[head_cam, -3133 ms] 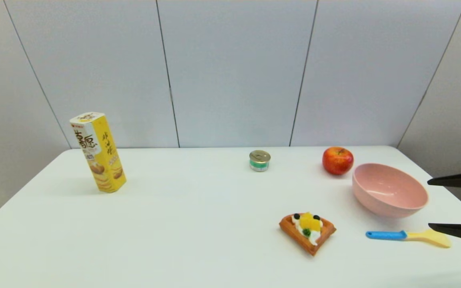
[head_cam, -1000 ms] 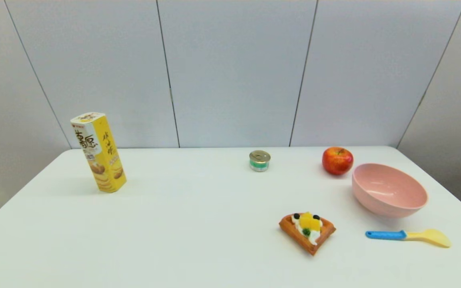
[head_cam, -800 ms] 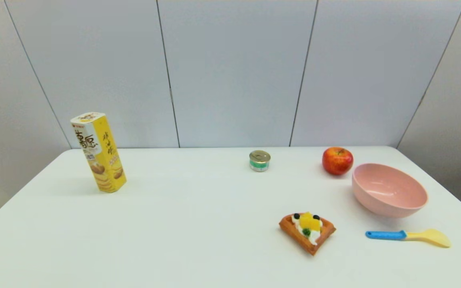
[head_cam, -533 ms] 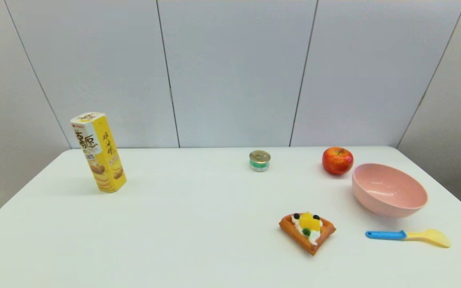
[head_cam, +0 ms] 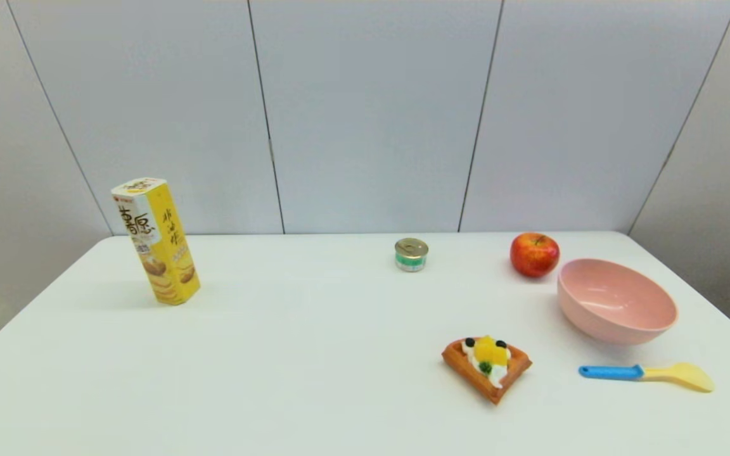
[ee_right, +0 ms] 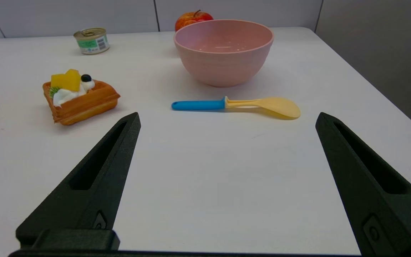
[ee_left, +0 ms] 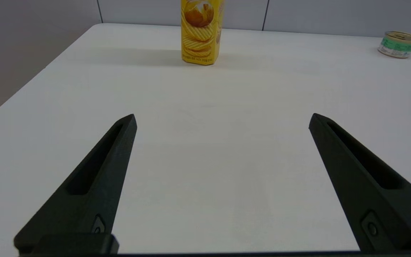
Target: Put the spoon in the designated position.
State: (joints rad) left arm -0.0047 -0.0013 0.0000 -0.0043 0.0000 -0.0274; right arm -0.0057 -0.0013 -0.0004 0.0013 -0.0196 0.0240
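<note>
White table [head_cam: 314, 354] is carrying a yellow box [head_cam: 154, 240], a pink bowl [head_cam: 616, 309], a waffle [head_cam: 486, 368] and the spoon [head_cam: 646, 374], which is lying flat just in front of the bowl, untouched. Right gripper [ee_right: 227, 119] is hanging wide open and empty, short of the spoon. Left gripper [ee_left: 222, 119] is sitting equally spread, gripping nothing.
</note>
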